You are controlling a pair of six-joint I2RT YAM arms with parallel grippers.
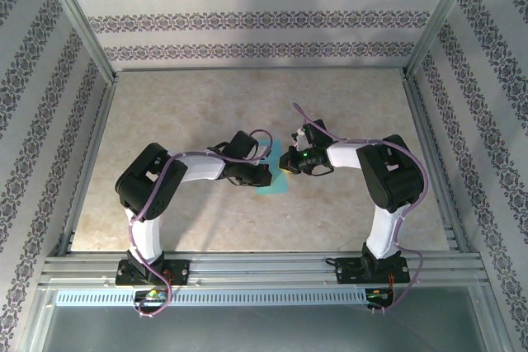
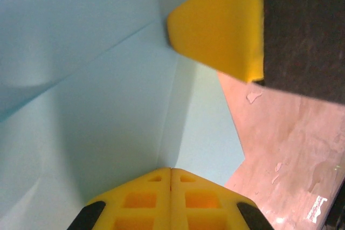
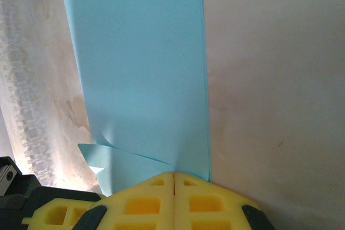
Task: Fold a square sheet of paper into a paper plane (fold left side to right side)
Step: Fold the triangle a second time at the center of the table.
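The square sheet of paper (image 1: 272, 182), creased and partly folded, lay on the table (image 1: 190, 105) between the two grippers. The left gripper (image 2: 171, 171) and right gripper (image 3: 173, 175), each with jaws pressed together, met the sheet from opposite sides at their fingertips.
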